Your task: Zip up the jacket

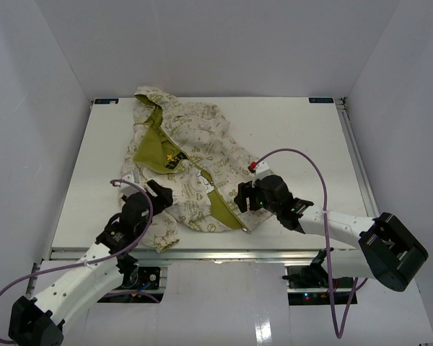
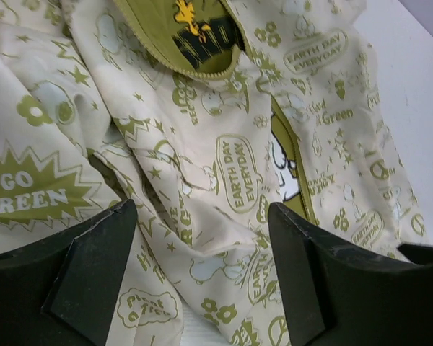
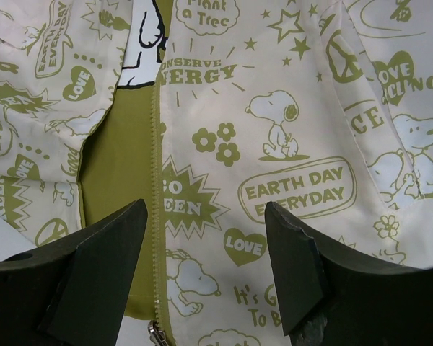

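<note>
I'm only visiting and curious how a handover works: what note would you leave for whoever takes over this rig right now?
Left gripper: open, empty, over the jacket.
Right gripper: open, empty, above the zipper.
Jacket: lies rumpled on the table, front open, green lining showing.
Done: no zipping visible; the pull looks to be at the bottom end.
Left: check that the zipper ends are joined, hold the bottom, draw the pull up.
</note>
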Robot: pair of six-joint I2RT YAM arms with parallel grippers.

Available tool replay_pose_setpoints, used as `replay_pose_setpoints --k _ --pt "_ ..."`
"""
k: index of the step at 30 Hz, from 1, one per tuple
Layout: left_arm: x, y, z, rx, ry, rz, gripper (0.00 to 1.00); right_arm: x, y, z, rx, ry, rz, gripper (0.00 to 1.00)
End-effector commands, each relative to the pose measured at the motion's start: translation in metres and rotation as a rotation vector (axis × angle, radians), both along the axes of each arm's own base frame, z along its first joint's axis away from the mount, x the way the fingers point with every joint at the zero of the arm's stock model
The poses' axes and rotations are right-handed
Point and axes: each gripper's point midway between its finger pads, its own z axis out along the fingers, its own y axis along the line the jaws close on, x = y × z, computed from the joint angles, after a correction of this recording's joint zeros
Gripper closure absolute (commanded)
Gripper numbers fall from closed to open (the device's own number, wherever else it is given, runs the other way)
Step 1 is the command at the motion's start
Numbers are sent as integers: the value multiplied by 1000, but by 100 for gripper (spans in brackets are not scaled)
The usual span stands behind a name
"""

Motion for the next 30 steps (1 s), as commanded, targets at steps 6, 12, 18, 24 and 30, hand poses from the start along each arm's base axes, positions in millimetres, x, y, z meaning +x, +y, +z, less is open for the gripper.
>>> replay_pose_setpoints --k 6,12,18,24,30 --pt "87 35 45 19 120 285 17 9 1 22 27 -80 -19 26" --pt "117 82 27 -121 204 425 26 7 1 23 38 -93 -13 26" --pt "126 100 3 -113 243 461 32 7 4 18 31 -81 1 25" --pt "150 95 -13 -150 217 397 41 6 3 17 31 -82 -3 25" --pt "178 75 -12 -169 182 268 44 7 1 18 25 -88 -13 25"
